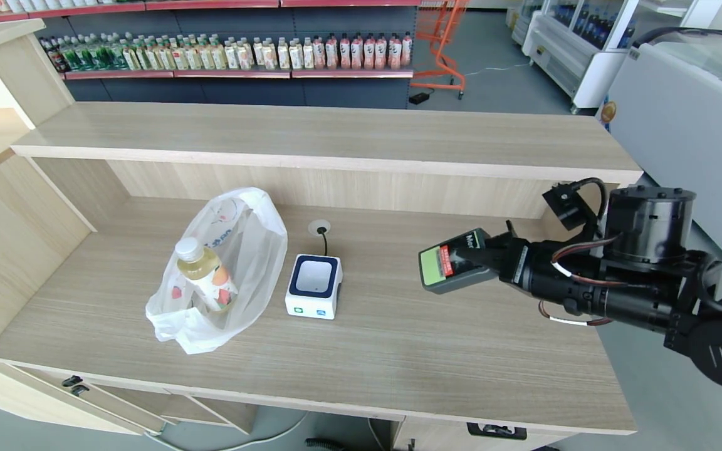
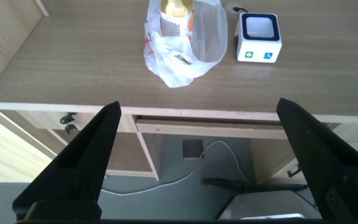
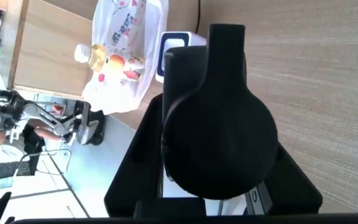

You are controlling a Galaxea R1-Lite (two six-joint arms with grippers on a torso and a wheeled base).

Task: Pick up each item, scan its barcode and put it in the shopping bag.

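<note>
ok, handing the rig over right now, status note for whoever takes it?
Right gripper: shut on the green box, held above the counter, right of the scanner and apart from it.
Left gripper: open, empty, out in front of the counter's near edge.
Shopping bag: left of the scanner, bottle upright inside.
Done: bottle bagged.
Left: present the box to the scanner, then bag it. Cannot tell whether it is already scanned.

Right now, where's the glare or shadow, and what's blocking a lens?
Head view: light washes out the upper left corner, the freezer lid reflects it, and the shopping bag casts only a faint shadow on the counter. Right wrist view: the right hand and its box darken the middle.
</note>
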